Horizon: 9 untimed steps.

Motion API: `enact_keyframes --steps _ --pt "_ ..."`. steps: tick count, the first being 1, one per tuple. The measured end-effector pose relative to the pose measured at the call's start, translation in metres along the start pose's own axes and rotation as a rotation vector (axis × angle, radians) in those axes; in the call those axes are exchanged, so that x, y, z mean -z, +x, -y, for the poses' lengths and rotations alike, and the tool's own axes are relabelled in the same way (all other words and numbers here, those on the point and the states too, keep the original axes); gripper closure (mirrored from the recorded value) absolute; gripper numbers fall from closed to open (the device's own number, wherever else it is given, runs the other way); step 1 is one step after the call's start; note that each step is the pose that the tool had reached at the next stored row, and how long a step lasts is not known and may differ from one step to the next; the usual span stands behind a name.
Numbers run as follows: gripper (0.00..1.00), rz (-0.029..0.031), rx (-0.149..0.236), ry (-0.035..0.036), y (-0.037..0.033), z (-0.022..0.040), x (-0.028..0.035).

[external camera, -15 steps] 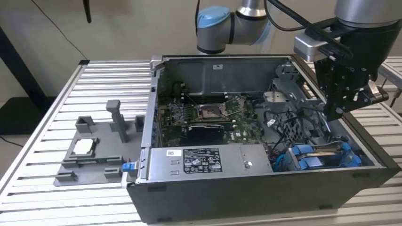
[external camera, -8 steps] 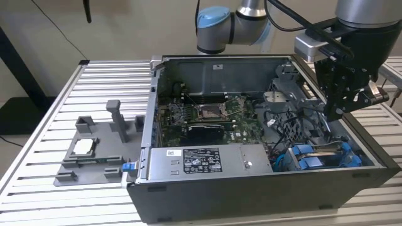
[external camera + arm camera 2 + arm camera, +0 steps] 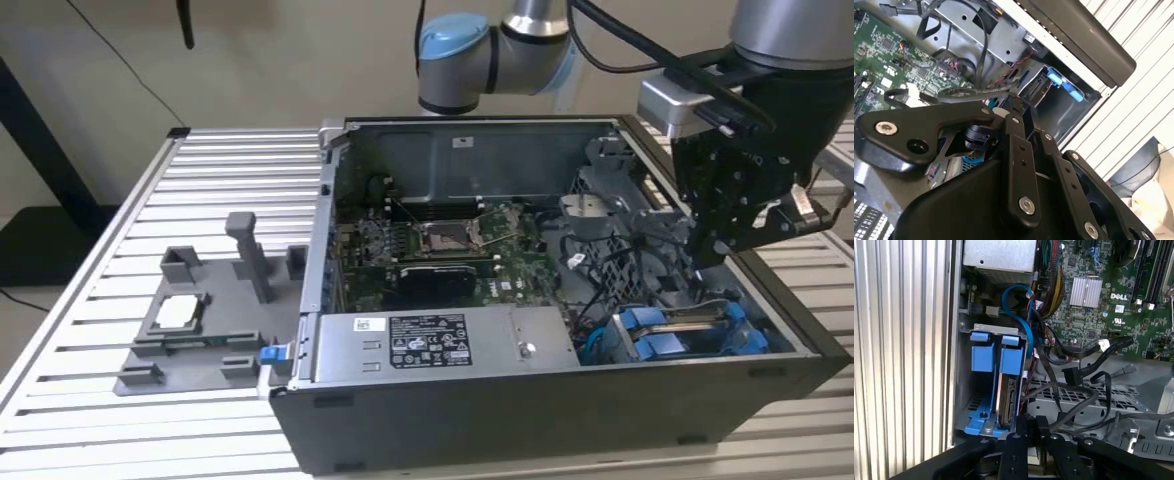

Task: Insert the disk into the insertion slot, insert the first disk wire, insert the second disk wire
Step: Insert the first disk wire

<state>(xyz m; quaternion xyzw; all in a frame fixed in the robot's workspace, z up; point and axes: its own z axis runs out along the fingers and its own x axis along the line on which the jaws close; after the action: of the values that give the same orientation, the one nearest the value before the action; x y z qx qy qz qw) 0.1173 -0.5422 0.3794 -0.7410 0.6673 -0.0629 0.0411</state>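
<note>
An open desktop computer case [image 3: 561, 400] lies on a slatted aluminium table [image 3: 80, 400], with the arm reaching in from the exterior view's right. The gripper [image 3: 707, 258] hangs inside the case above the corner that holds the insertion slot [image 3: 965, 375], well apart from the motherboard [image 3: 441, 250]. Its fingers [image 3: 1017, 440] are drawn almost together. Black cables [image 3: 1089, 390] cross just beside the tips, but I cannot tell whether one is pinched between them. In the first wrist view the disk [image 3: 1007, 400] is already seated in the slot. It stands edge-on inside its blue carrier [image 3: 1012, 360], with a second blue carrier [image 3: 982, 357] just beside it on the side nearer the case wall. A light blue data cable [image 3: 1023, 320] loops from behind the carriers toward the board. A bundle of yellow and red wires [image 3: 1056, 285] runs beside the grey power-supply box [image 3: 999, 255]. In the exterior view that power-supply box lies along the near edge of the case, to the left of the blue tabs. A grey fixture plate [image 3: 187, 340] sits on the table at the exterior view's left, apart from the case.
</note>
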Motion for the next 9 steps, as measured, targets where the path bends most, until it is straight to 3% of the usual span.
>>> enact_keyframes --steps 3,9 --pt "0.81 0.0017 0.0 -0.0059 0.0032 0.0031 -0.0033" --pt "0.81 0.0034 -0.008 -0.0072 0.0051 0.0054 -0.0104"
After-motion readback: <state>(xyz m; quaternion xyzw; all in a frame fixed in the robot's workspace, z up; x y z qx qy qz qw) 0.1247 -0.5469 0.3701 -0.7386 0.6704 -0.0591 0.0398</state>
